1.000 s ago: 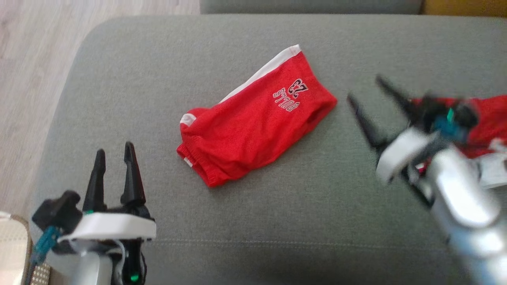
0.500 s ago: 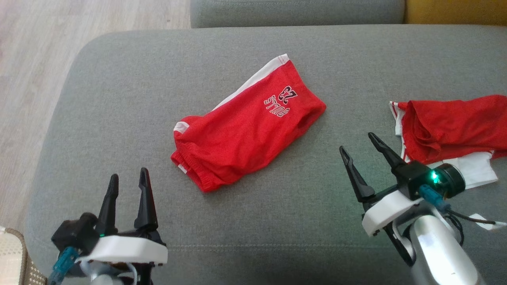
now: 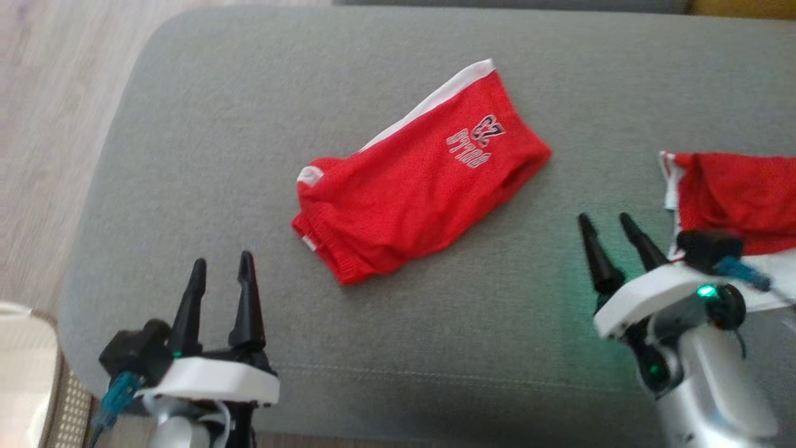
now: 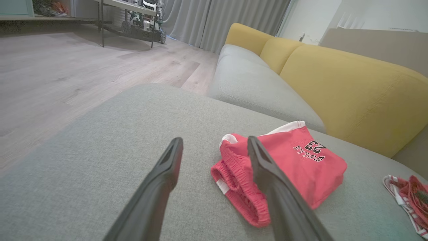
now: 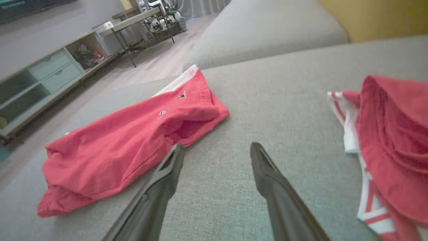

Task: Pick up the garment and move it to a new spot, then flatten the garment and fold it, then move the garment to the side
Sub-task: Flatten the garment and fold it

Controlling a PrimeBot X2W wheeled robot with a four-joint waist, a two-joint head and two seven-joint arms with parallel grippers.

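Grey sofa cushion (image 3: 186,124) before you, folded red shorts (image 3: 416,186) mid-frame, crumpled garment (image 3: 734,193) at right edge beside your right gripper (image 3: 603,218), left gripper (image 3: 222,258) lower left, both jaws spread, floor (image 3: 37,124) past cushion's left edge.

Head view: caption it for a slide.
Left gripper and right gripper, both open, flank the red lettered garment on a grey cushion; second red garment at right.
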